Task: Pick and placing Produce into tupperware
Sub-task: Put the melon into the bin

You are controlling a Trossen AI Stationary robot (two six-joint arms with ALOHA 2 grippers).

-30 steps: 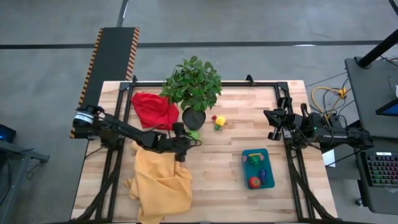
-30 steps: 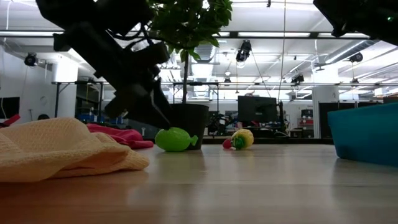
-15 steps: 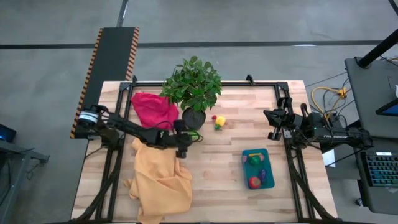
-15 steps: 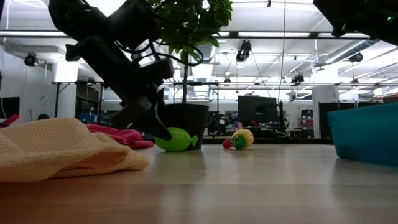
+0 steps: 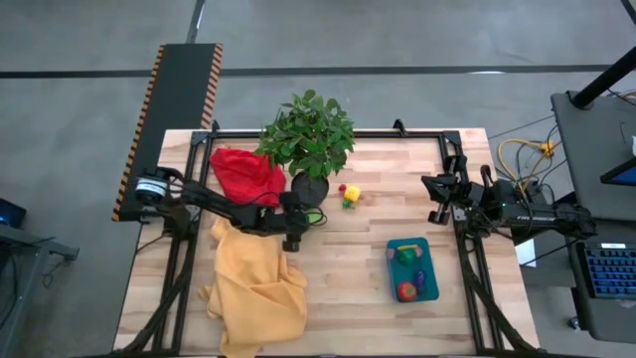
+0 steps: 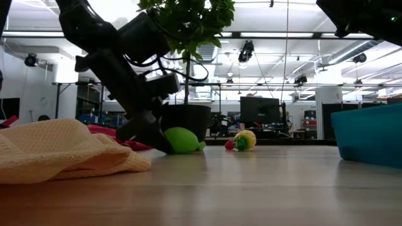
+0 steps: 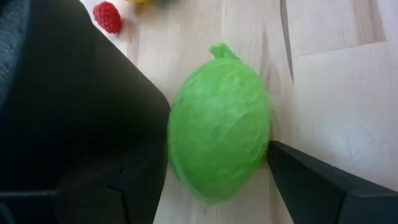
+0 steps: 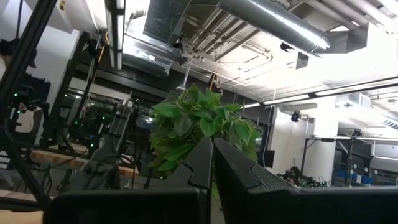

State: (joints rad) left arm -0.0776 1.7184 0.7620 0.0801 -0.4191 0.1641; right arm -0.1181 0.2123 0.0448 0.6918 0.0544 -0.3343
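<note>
A green toy fruit (image 7: 217, 127) with a small stem lies on the table just in front of the plant pot (image 5: 309, 187). My left gripper (image 7: 214, 168) reaches it slanting down from the table's left, with a finger on each side of it. The same fruit (image 6: 184, 139) shows in the low view. A yellow piece and a red piece (image 5: 350, 193) lie apart to its right. The teal tupperware (image 5: 412, 268) holds green, red and purple pieces. My right gripper (image 8: 212, 155) is shut and waits raised at the table's right edge. My left gripper has the green fruit between its two open fingers at the fruit's broad sides (image 7: 177, 134), with the stem end pointing away from the wrist. The fingers (image 6: 149, 133) come slanting down from the table's left. The fruit rests on the table.
A leafy potted plant (image 5: 308, 134) stands right behind the fruit. A red cloth (image 5: 243, 174) lies to its left and a crumpled yellow cloth (image 5: 253, 288) covers the near left. Bare wood lies between the fruit and the tupperware (image 6: 370, 135).
My left gripper has moved down and toward the green fruit, coming around it. The fruit has slid a little toward the table's right and still lies on the table. My right arm has kept still.
</note>
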